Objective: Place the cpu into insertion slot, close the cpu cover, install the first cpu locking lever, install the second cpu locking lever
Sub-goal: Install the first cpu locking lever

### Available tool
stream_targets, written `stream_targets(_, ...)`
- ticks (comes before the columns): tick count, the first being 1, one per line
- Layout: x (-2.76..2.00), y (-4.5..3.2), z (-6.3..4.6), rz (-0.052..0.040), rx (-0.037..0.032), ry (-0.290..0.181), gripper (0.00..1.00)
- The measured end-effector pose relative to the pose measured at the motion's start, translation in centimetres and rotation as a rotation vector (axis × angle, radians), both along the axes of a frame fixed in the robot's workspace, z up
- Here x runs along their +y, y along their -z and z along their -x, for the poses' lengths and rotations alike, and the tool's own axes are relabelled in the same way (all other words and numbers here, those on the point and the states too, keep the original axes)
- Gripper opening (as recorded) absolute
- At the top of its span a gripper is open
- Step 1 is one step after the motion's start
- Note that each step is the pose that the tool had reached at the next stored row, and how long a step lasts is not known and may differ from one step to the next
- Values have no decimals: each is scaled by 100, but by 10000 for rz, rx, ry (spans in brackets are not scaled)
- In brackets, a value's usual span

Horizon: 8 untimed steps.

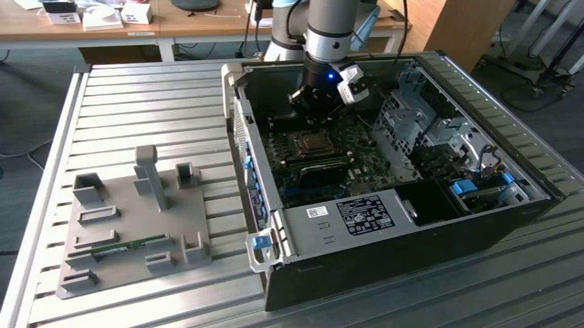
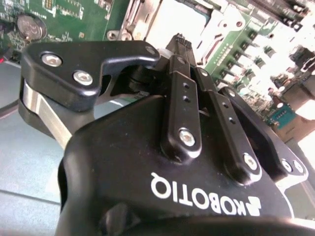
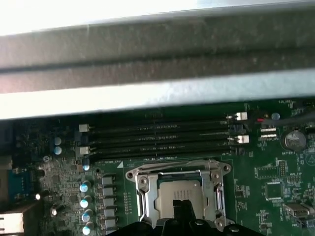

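Observation:
In the exterior view my gripper (image 1: 316,121) hangs inside the open computer case, just above the far edge of the insertion slot (image 1: 312,142) on the green board. The first wrist view shows the cpu (image 3: 170,192), pale silver-grey, lying in the slot. The silver cpu cover (image 3: 147,181) lies flat around the cpu. The dark fingertips of my gripper (image 3: 182,207) meet over the cpu's near edge, with nothing seen between them. In the second wrist view the two black fingers (image 2: 183,98) converge at the gripper tip (image 2: 179,40) above the brightly lit socket.
Long black memory slots (image 3: 157,137) lie just beyond the socket, then the case wall (image 3: 147,54). A coin battery (image 3: 294,140) sits to one side. A drive cage (image 1: 429,123) and a labelled metal box (image 1: 365,215) crowd the case. A grey fixture plate (image 1: 128,225) rests on the slatted table (image 1: 137,96).

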State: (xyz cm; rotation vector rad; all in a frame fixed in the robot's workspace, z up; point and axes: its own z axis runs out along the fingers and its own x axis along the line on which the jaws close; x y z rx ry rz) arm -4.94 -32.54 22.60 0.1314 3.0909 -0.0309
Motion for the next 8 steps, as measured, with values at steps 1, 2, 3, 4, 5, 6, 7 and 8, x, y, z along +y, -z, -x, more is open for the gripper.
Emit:
stream_targets(1,-18,0,0,0,0,0,11)
stream_targets(2,-37,0,0,0,0,0,11)
stream_targets(3,-54,0,0,-3,-1,0,11)
stream_targets(4,-71,0,0,-12,-1,0,11)
stream_targets(5,-82,0,0,-30,0,-2,11)
stream_targets(6,-87,1,0,-44,-1,-12,11)
stream_targets(7,-89,1,-1,-52,-1,-32,11)
stream_targets(8,-90,0,-2,-69,0,-59,11)
